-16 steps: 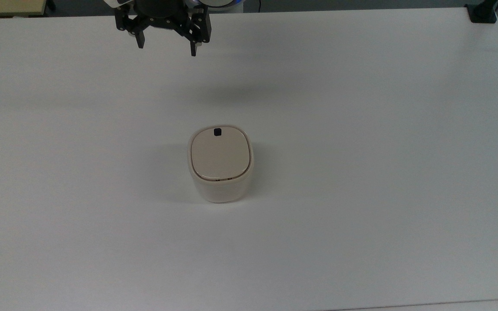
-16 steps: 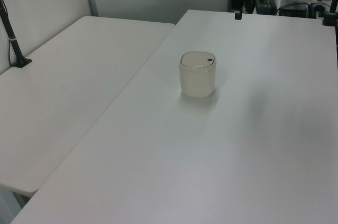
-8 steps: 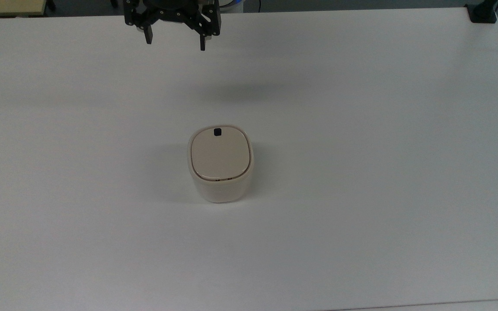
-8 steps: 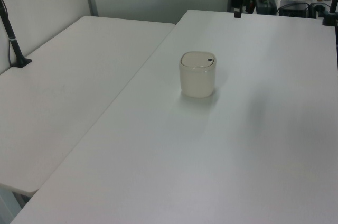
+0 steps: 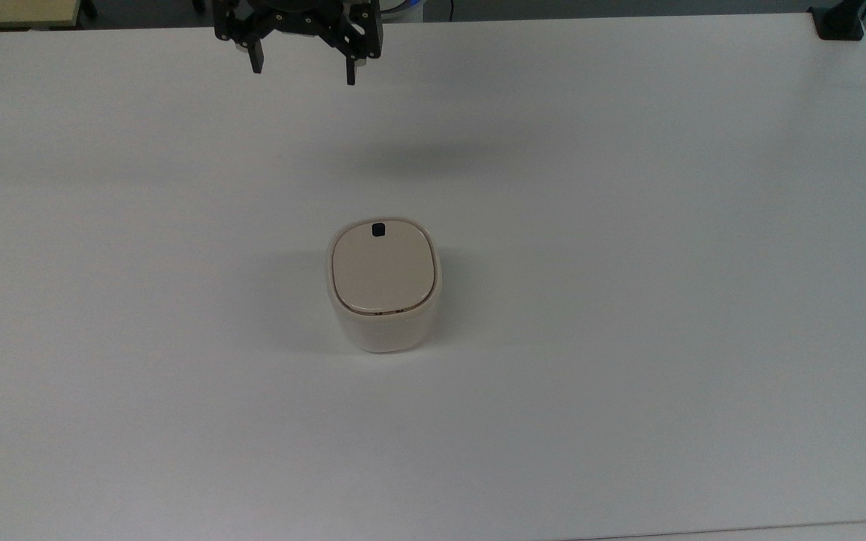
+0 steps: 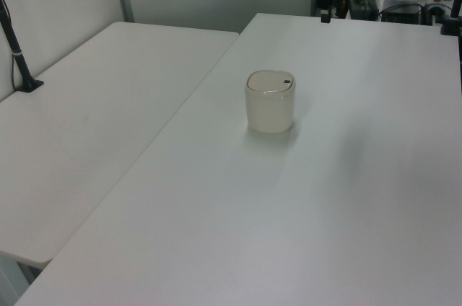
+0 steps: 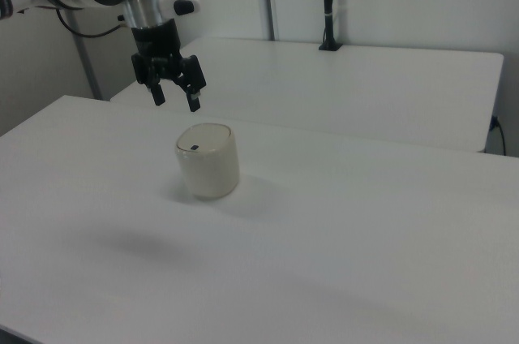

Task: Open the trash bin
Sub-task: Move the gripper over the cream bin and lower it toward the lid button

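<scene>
The trash bin (image 5: pixel 383 285) is standing upright near the middle of the white table (image 5: pixel 628 300), its beige lid (image 5: pixel 382 264) lying flat and closed. The gripper (image 5: pixel 303 71) is hanging with fingers spread and empty, well apart from the bin, toward the top view's upper edge. The black button (image 5: pixel 378 229) is untouched; judging from this, approach and opening both remain.

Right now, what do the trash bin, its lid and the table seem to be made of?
The trash bin: likely plastic, cream-white, smooth and slightly glossy, with rounded moulded corners. Its lid: likely plastic too, flat matte beige, with a small black button. The table: a smooth white matte top, perhaps laminate; the pictures leave that open.
</scene>
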Tool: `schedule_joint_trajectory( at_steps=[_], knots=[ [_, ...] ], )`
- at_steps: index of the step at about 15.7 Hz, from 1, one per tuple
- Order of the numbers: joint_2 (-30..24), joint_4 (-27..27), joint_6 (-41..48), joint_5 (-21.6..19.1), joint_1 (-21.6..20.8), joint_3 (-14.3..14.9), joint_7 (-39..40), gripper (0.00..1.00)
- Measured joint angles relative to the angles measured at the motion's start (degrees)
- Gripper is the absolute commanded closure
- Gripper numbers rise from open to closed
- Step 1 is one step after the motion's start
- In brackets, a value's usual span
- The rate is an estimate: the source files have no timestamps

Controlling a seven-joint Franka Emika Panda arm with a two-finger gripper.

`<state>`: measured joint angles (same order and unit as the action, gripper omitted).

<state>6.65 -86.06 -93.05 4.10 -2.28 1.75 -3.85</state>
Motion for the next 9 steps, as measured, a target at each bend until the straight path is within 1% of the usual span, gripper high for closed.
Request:
schedule_joint_trajectory(
  at_steps=[5,6,7,9],
  knots=[
    [0.0,0.0,0.0,0.0,-0.3,-0.1,0.0,0.00],
    [0.0,0.0,0.1,0.0,-0.4,-0.2,0.1,0.04],
    [0.0,0.0,0.3,0.0,-0.5,-0.2,0.1,0.11],
    [0.0,0.0,1.6,0.0,-1.3,-0.2,0.2,0.39]
  ],
)
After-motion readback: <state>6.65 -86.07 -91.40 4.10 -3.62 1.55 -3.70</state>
